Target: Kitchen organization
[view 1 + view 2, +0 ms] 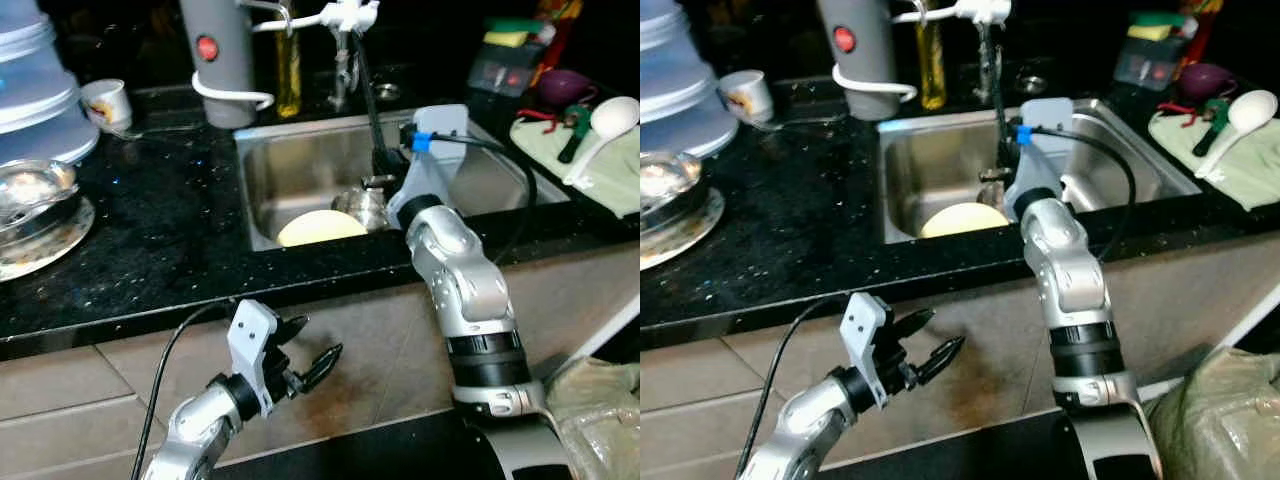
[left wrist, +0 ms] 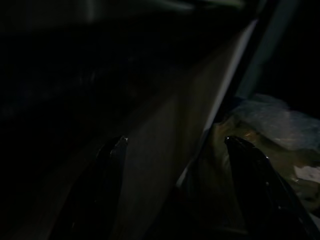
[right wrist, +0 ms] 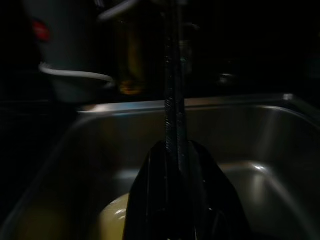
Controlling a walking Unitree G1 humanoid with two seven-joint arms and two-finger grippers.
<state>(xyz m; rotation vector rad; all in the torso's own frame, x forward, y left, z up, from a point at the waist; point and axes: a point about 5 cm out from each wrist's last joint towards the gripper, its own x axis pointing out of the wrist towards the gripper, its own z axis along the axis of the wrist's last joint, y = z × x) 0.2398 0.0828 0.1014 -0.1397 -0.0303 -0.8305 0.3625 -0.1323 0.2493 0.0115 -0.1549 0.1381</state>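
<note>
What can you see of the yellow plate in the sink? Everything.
The yellow plate is pale, round and matte, perhaps plastic or ceramic. It lies in the front part of the steel sink; its near edge is hidden behind the black counter lip. A small steel vessel sits right beside it, contact unclear. The right gripper hangs just above and behind, holding a thin black rod, not the plate.

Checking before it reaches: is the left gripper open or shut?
Open: the left gripper hangs below the black counter, its fingers spread apart.
</note>
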